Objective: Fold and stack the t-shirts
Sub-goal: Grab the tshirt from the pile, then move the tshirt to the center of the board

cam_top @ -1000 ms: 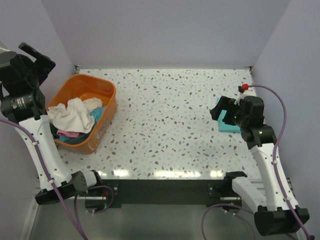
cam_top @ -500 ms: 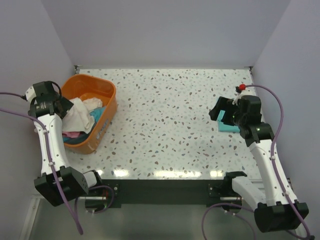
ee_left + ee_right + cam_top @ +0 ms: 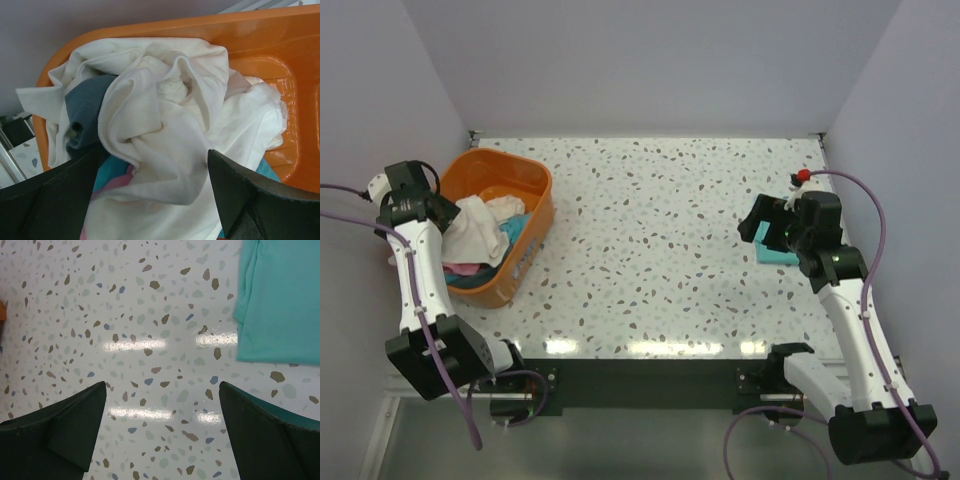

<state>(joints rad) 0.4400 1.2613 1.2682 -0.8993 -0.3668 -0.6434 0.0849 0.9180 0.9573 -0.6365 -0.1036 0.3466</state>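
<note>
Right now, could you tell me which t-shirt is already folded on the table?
The teal-green t-shirt, lying flat on the table at right; the cream-white t-shirt is crumpled in the orange basket.

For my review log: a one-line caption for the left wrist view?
Open left gripper poised over a crumpled cream-white t-shirt in the orange basket.

One camera sits high above and behind me, looking down over the whole tabletop (image 3: 660,230) from well away. My left wrist camera looks from close into the orange basket (image 3: 280,35), the cream-white t-shirt (image 3: 165,115) filling the frame between my left jaws. My right wrist camera faces straight down, near the tabletop, my right jaws at its lower corners and the teal-green t-shirt (image 3: 280,300) at upper right. The high view shares the basket with the left, the teal-green t-shirt with the right.
</note>
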